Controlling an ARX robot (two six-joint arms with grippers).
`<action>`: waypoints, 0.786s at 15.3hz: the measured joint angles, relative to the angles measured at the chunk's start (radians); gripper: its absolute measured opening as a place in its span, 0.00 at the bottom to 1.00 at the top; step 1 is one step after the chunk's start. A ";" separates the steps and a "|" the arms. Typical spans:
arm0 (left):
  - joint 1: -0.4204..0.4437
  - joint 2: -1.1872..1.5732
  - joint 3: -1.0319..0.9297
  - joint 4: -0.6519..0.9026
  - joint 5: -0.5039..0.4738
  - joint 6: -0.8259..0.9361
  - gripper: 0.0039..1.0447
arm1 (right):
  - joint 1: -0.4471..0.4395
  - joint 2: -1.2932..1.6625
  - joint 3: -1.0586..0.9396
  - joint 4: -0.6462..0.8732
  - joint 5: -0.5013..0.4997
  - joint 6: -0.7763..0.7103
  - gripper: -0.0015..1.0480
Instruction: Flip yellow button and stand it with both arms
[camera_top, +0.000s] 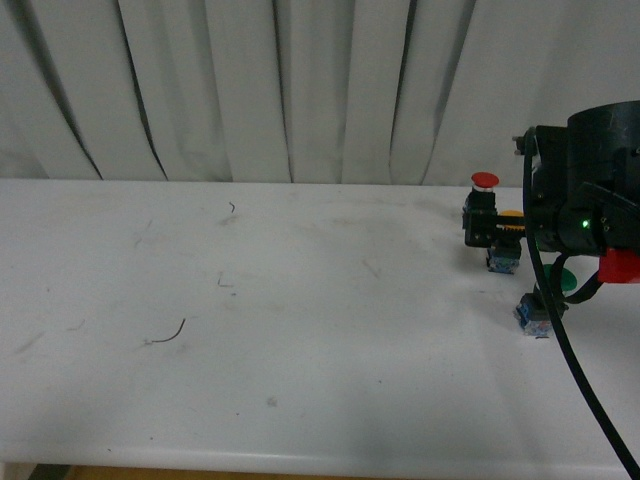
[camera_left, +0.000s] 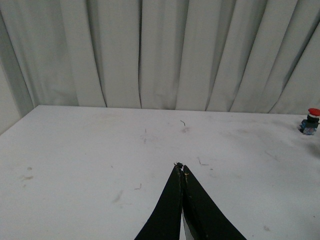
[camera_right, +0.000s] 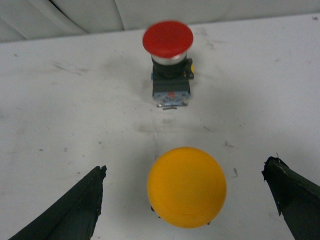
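- Yellow-orange, round and smooth: the yellow button (camera_right: 186, 186) sat low-centre between the spread right gripper (camera_right: 187, 192) fingers.
- Three buttons counted: yellow, red button (camera_right: 168, 39), green button (camera_top: 560, 279).
- Left gripper (camera_left: 181, 167) tips pressed together.

Your front camera looks from the robot's body across the white table (camera_top: 250, 330) toward the curtain (camera_top: 300, 80). Your left wrist camera sits well back, facing the same curtain, with the red-capped button (camera_left: 312, 114) far off. Your right wrist camera hangs close over the yellow button (camera_right: 186, 186), sharing that red button and, probably, the yellow one with the front view.
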 joint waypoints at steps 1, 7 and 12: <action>0.000 0.000 0.000 0.000 0.000 0.000 0.01 | -0.005 -0.034 -0.032 0.028 -0.016 0.000 0.94; 0.000 0.000 0.000 0.000 0.000 0.000 0.01 | -0.085 -0.468 -0.440 0.358 -0.137 -0.027 0.94; 0.000 0.000 0.000 0.000 0.000 0.000 0.01 | -0.095 -1.190 -0.983 0.201 -0.077 -0.083 0.67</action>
